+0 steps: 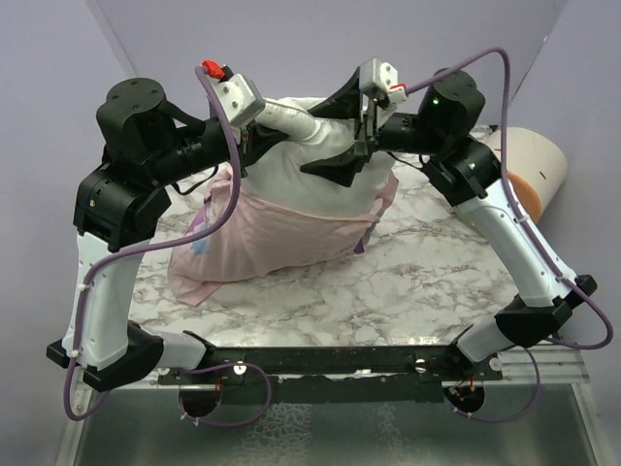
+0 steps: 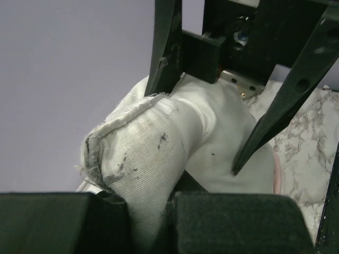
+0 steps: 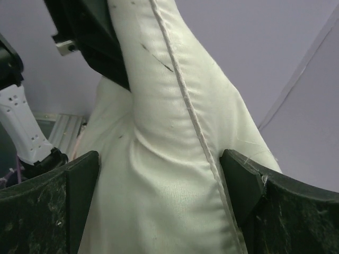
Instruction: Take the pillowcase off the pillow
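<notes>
Pinching a frayed corner of the white pillow [image 1: 325,175] tight in my left gripper [image 2: 151,209], I hold it raised above the marble table [image 1: 408,291]. My right gripper [image 3: 159,180] stands spread wide, one finger on either side of the pillow's seamed edge. The pillowcase [image 1: 262,243], pale pink side out, is bunched around the pillow's lower half on the table.

The left arm [image 1: 112,243] and right arm [image 1: 509,233] meet at upper centre of the top view, the left gripper [image 2: 151,225] clamped on the pillow [image 2: 148,153], the right gripper [image 3: 159,182] spread wide astride it.
</notes>
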